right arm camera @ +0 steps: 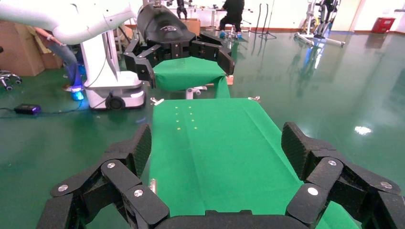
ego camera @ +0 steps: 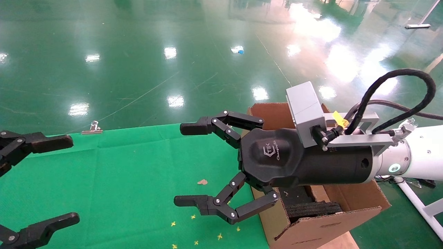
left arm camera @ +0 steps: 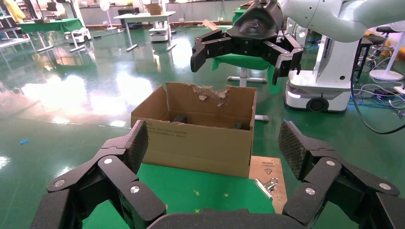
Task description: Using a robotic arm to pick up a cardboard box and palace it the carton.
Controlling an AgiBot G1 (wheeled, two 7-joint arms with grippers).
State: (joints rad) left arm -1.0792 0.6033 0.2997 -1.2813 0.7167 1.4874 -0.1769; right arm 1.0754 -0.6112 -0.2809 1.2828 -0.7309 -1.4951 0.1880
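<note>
My right arm (ego camera: 422, 152), white with a black wrist and a grey camera block, reaches in from the right. Its gripper (ego camera: 185, 164) is open and empty above the green table, just left of the carton (ego camera: 322, 228). The carton is large, brown and open-topped, with black foam (ego camera: 315, 207) inside, and stands at the table's right end. It also shows in the left wrist view (left arm camera: 200, 143), with the right gripper (left arm camera: 241, 67) above it. My left gripper (ego camera: 68, 180) is open and empty at the table's left edge. The small cardboard box is out of view.
The green cloth table (ego camera: 121, 180) carries a small brown scrap (ego camera: 202, 182) and several yellow cross marks. A metal binder clip (ego camera: 92, 128) sits at its far edge, and another (left arm camera: 266, 185) on a brown sheet beside the carton. Glossy green floor lies beyond.
</note>
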